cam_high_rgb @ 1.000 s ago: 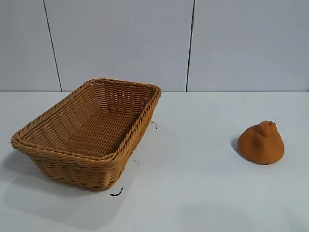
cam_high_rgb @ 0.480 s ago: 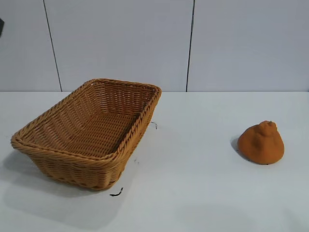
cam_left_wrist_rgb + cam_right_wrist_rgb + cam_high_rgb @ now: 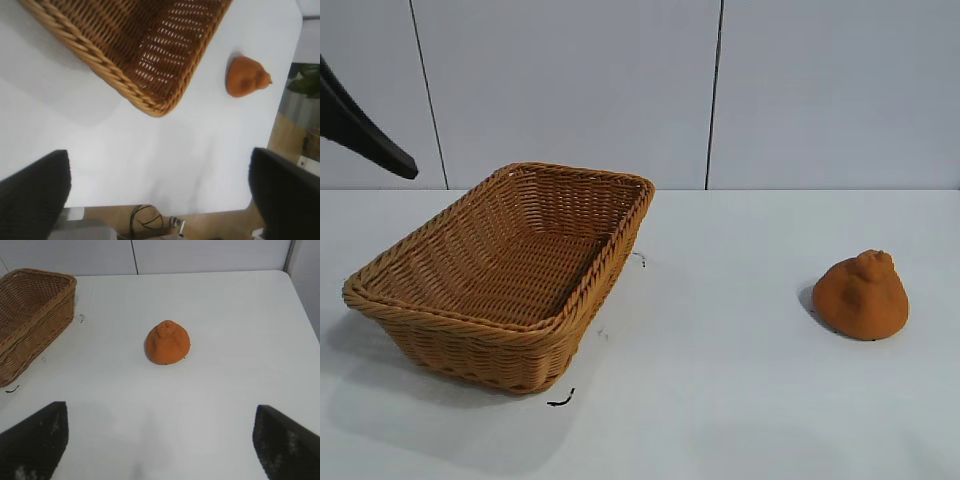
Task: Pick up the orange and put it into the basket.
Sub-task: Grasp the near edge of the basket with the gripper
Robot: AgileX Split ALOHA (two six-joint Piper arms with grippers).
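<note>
Left gripper [image 3: 160, 195], jaws spread wide and holding nothing, hangs above the table [image 3: 720, 400] just short of a corner of the basket [image 3: 510, 270]; the orange [image 3: 861, 295] lies well beyond it, past that corner. Right gripper [image 3: 160, 440], likewise wide open and empty, faces the orange directly ahead on the table, apart from it, the basket off to one side.

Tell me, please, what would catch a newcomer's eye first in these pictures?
The large woven basket dominates the left of the white table, standing empty. Apart from it, at the right, sits the knobbly orange, alone and untouched. A dark arm enters at the upper left edge.
</note>
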